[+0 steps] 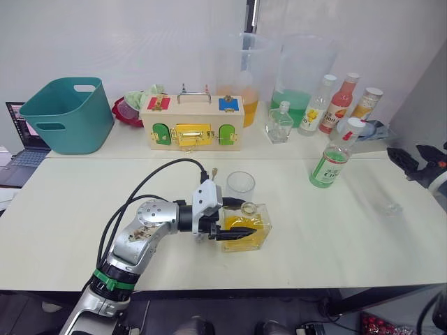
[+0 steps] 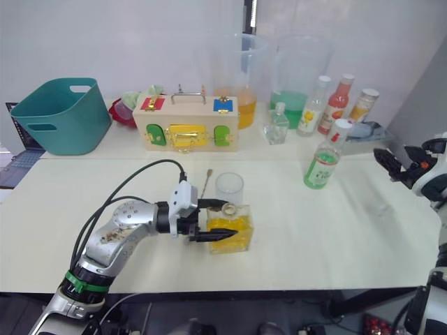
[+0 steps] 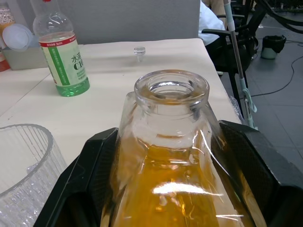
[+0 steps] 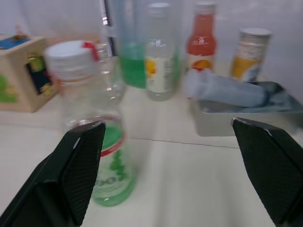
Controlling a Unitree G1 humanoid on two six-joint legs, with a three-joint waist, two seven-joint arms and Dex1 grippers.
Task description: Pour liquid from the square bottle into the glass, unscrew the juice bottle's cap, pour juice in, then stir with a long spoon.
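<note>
My left gripper (image 1: 241,232) is shut on the square bottle (image 1: 260,237), which holds yellow liquid and stands near the table's front middle. Its neck (image 3: 171,90) is open, with no stopper in it. The glass (image 1: 240,185) stands empty just behind the bottle. A thin metal rod, perhaps the long spoon (image 2: 207,183), lies on the table to the left of the glass. The juice bottle (image 1: 334,162), green-labelled with its white cap (image 1: 355,125) on, stands at the right rear. My right gripper (image 4: 165,125) hangs open near the table's right edge, facing the juice bottle (image 4: 102,142).
A clear stopper (image 1: 391,208) lies on the table at the right. Along the back stand a teal basket (image 1: 68,113), a wooden latch box (image 1: 192,122), two tall pitchers (image 1: 300,77), a small clear square bottle (image 1: 279,124), several drink bottles (image 1: 340,103) and a grey tray (image 4: 246,113).
</note>
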